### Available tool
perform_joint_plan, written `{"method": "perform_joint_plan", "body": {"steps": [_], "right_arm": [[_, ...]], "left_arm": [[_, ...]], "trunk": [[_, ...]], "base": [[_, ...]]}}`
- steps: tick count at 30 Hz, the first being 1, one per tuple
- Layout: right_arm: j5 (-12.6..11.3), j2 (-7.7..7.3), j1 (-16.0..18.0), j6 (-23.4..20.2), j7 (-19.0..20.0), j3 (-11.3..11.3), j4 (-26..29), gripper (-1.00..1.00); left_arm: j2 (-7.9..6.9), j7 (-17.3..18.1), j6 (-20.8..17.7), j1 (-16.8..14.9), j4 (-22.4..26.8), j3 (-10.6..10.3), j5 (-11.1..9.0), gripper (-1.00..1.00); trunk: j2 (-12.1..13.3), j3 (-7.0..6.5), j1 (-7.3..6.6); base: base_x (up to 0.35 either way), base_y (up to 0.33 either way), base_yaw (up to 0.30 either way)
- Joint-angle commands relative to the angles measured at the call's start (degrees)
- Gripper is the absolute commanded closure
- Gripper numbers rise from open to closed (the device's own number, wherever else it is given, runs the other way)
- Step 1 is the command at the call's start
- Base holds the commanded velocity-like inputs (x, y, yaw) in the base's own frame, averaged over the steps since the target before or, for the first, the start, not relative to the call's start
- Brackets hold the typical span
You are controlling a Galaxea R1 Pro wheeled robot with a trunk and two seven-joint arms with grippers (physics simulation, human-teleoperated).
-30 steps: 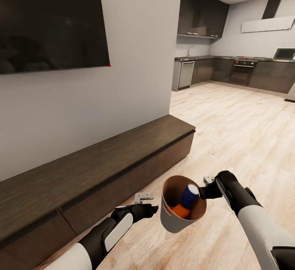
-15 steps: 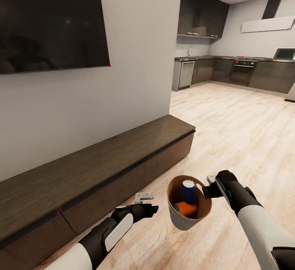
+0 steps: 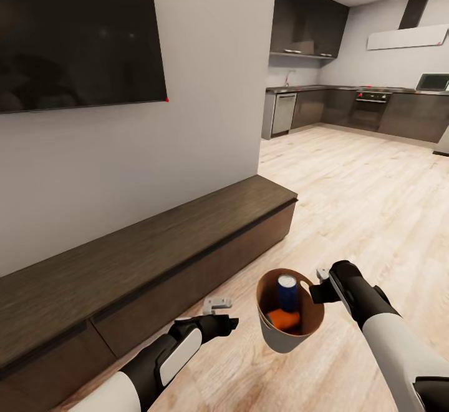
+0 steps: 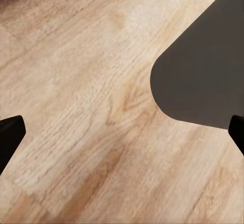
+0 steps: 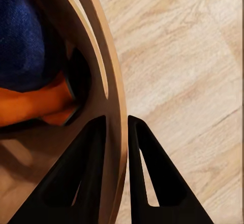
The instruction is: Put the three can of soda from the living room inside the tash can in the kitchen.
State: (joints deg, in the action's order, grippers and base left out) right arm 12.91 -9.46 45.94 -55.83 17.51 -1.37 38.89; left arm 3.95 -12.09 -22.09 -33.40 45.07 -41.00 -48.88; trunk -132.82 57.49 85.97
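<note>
The long low dark-wood cabinet [image 3: 143, 262] ran along the grey wall under the big black TV [image 3: 78, 34], just beside the left gripper [image 3: 218, 312], whose fingers were spread wide over bare floor. Light wood floor [image 3: 368, 193] lay open all the way to the dark grey kitchen cabinets [image 3: 349, 109]. The right gripper [image 3: 319, 282] pinched the rim of the small grey tapered bin with tan inside [image 3: 290, 331], held above the floor. Inside it stood a dark blue soda can [image 3: 287, 292], and an orange can [image 3: 284, 319] lay on its side.
</note>
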Motion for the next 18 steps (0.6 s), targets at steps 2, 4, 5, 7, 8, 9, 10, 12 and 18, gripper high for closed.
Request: {"method": "perform_joint_plan", "body": {"steps": [2, 4, 5, 7, 8, 9, 10, 12, 18], "right_arm": [[-1.16, 0.00, 0.01, -0.12, 0.25, 0.05, -0.01, 1.00], [-1.15, -0.04, -0.02, -0.10, 0.25, 0.05, -0.02, 1.00], [-1.14, -0.07, -0.03, -0.09, 0.25, 0.05, -0.03, 1.00], [-1.16, -0.09, -0.04, -0.08, 0.23, 0.05, -0.03, 1.00], [-1.17, -0.11, -0.05, -0.08, 0.21, 0.05, -0.04, 1.00], [-1.18, -0.11, -0.05, -0.08, 0.18, 0.05, -0.04, 1.00], [-1.19, -0.11, -0.05, -0.08, 0.09, 0.05, -0.04, 1.00], [-1.23, -0.08, -0.06, -0.07, -1.21, 0.05, -0.04, 1.00], [-1.49, 0.24, -0.06, -0.07, -6.64, 0.31, -0.05, 1.00]], "left_arm": [[0.02, 0.02, -0.02, 0.00, -0.06, -0.01, -0.01, -1.00], [0.02, 0.00, -0.05, 0.00, -0.10, 0.01, -0.04, -1.00], [0.01, -0.02, -0.10, 0.00, -0.12, 0.02, -0.08, -1.00], [0.04, -0.08, -0.18, 0.00, -0.13, 0.03, -0.13, -1.00], [0.05, -0.12, -0.22, 0.00, -0.16, 0.03, -0.15, -1.00], [0.06, -0.19, -0.28, 0.00, -0.19, 0.03, -0.17, -1.00], [0.07, -0.29, -0.32, 0.00, -0.27, 0.05, -0.21, -1.00], [0.08, -0.51, -0.48, 0.00, -0.77, 0.21, -0.25, -1.00], [0.21, -0.82, -0.36, -0.03, -8.29, 0.53, -0.32, -1.00]], "trunk": [[0.00, -0.01, 0.00], [0.00, -0.01, 0.00], [0.00, -0.01, 0.00], [0.00, -0.01, 0.00], [0.00, -0.01, 0.00], [0.00, -0.01, 0.00], [0.00, -0.01, 0.00], [0.00, -0.01, 0.00], [0.00, -0.01, 0.00]], "base": [[0.000, 0.000, 0.000], [0.000, 0.000, 0.000], [0.000, 0.000, 0.000], [0.000, 0.000, 0.000], [0.000, 0.000, 0.000], [0.000, 0.000, 0.000], [0.000, 0.000, 0.000], [0.000, 0.000, 0.000], [0.000, 0.000, 0.000]]}}
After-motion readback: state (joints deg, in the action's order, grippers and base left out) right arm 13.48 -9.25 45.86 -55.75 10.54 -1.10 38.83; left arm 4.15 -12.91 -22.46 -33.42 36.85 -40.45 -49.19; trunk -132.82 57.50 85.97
